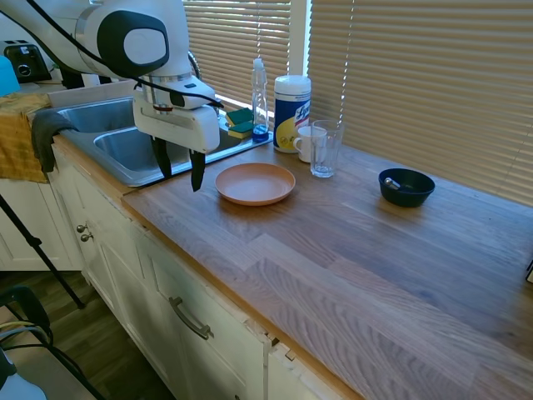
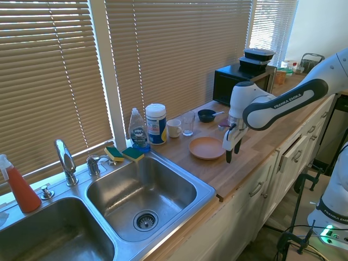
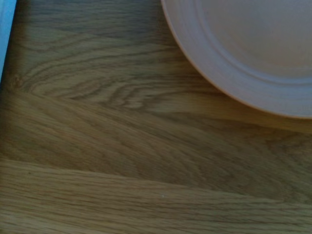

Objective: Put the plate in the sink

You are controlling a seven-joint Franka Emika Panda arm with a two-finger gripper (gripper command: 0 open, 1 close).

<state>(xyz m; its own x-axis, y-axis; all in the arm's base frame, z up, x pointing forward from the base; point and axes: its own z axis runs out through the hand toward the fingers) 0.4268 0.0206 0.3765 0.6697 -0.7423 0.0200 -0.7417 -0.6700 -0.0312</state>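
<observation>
- Plate flat on the wooden counter, between the sink and the glass; empty, not in the basin.
- Wrist view catches only part of the plate's rim; the rest is cut off.
- Gripper hangs just beside the plate on the sink side, fingers apart, holding nothing, tips above the counter.
- Blue bowl sits well apart; its contents are hard to make out.
- Sink's near basin is partly hidden by the arm in the first exterior view.

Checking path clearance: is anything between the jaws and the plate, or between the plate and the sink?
Nothing visible. The open gripper hangs beside the plate, bare counter between; the sink lies next to it.
</observation>
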